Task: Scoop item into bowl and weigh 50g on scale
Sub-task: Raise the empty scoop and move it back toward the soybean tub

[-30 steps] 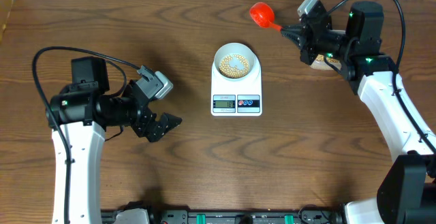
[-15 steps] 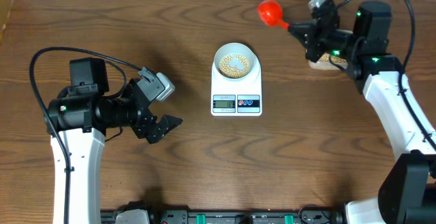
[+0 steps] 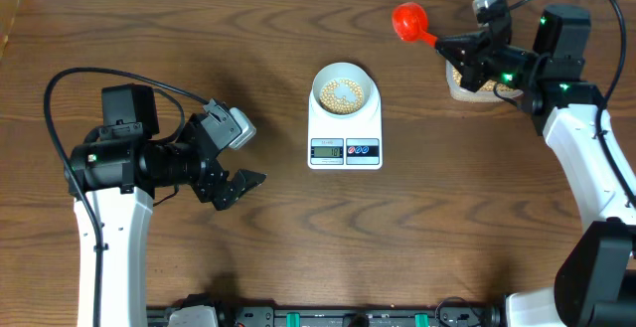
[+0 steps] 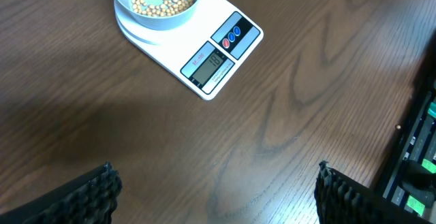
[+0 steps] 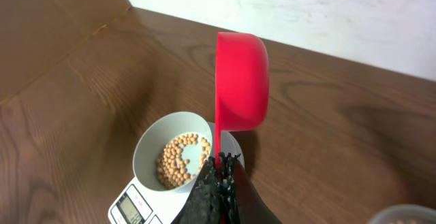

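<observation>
While right end effector (image 3: 444, 42) clamps red scoop (image 3: 407, 19), beans (image 3: 345, 93) in bowl (image 3: 316, 93) lie apart, left end effector (image 3: 238, 156) agape.

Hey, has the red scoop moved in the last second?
Yes. In the overhead view the scoop has shifted right, farther from the bowl on the scale.

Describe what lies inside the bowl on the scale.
Small tan beans lie loose in the bowl, with bare pale floor showing among them. The top of the scale under the bowl is hidden.
</observation>
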### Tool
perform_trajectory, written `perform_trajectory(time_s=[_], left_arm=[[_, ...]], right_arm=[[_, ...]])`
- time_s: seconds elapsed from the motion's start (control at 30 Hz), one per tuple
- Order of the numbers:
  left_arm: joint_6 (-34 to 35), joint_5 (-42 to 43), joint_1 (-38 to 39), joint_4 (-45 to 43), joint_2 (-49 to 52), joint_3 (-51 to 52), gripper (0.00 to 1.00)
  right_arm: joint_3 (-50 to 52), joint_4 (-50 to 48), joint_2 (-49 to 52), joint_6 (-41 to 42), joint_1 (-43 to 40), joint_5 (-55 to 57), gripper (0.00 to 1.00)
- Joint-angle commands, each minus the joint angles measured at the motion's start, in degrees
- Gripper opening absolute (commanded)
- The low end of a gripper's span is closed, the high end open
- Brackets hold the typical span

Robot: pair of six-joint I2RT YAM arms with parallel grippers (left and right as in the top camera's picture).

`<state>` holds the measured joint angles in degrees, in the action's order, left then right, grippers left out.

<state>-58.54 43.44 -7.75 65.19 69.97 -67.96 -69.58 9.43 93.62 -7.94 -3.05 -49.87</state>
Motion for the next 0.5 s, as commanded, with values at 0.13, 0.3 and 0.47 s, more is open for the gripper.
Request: perform_trajectory(time_s=[0.13, 0.3, 0.47], left_arm=[[-0.8, 0.9, 0.1, 0.2, -0.4, -1.6, 0.93], [-0.8, 0.9, 0.1, 0.2, -0.4, -1.6, 0.93], [-0.8, 0.9, 0.1, 0.1, -0.4, -1.6, 0.93]], right_arm=[[0.0, 5.3, -0.8, -4.7, -1.9, -0.5, 0.01], [-0.1, 9.6, -1.0, -5.9, -1.9, 7.1, 0.01], [-0.1, 10.8, -5.0, -6.9, -2.0, 14.5, 0.01]])
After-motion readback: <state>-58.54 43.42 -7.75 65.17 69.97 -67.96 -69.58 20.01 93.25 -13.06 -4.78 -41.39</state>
